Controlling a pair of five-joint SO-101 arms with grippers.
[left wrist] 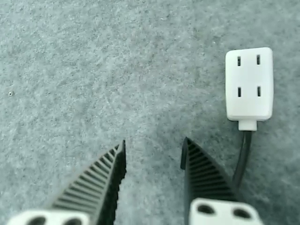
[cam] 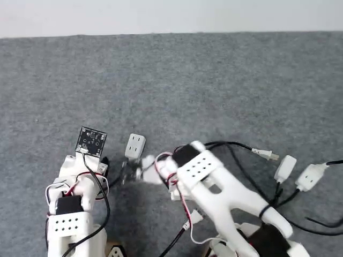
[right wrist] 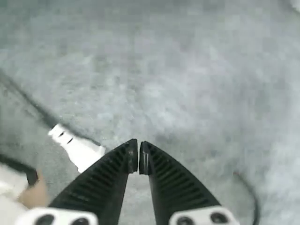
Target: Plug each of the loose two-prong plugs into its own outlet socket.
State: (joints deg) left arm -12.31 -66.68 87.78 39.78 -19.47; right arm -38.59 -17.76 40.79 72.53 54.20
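Note:
A white outlet socket (cam: 135,145) with two pairs of slots lies face up on the grey carpet, its black cord trailing toward the arms. In the left wrist view it (left wrist: 248,84) sits beyond and to one side of my open left gripper (left wrist: 153,141), which holds nothing. My right gripper (right wrist: 138,146) is shut low over the carpet, just below the socket in the high view (cam: 127,171). A white plug-like piece (right wrist: 77,147) on a black cord lies beside its tips; I cannot tell if they touch. A loose two-prong plug (cam: 265,155) lies at the right.
Two more white cord ends (cam: 285,167) (cam: 311,176) and tangled black cables (cam: 252,184) lie at the right, beside the right arm (cam: 214,182). The left arm (cam: 75,187) stands at the near left. Open carpet (cam: 187,80) stretches to the far wall.

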